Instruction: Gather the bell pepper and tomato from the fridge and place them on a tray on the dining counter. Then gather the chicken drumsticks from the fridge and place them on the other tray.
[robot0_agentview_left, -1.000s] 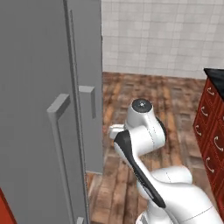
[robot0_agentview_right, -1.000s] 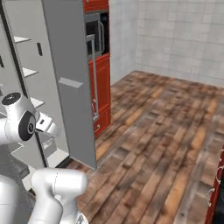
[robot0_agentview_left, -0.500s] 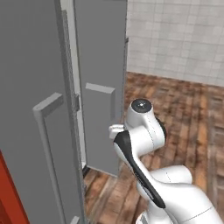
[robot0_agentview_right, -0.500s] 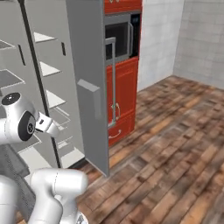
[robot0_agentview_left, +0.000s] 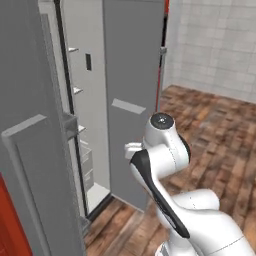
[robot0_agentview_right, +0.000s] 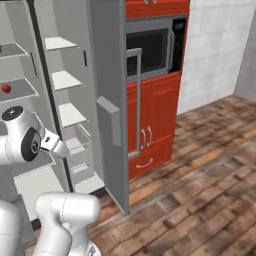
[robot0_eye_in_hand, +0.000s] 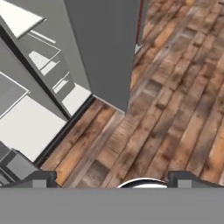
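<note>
fridge (robot0_agentview_right: 107, 100) doors open, tool (robot0_eye_in_hand: 112, 177) apparently empty

**Inspection of markings: nothing legible**

No text, label, brand, number or sign can be read anywhere in these views. The fridge (robot0_agentview_right: 107, 100) doors and inner shelves are plain grey, with no badge or sticker. The microwave (robot0_agentview_right: 152, 47) set into the red cabinets (robot0_agentview_right: 152, 125) shows a dark front with no readable display or maker's name. The tiled wall (robot0_agentview_left: 215, 45) and the wooden floor (robot0_eye_in_hand: 175, 109) carry no markings either.
</note>
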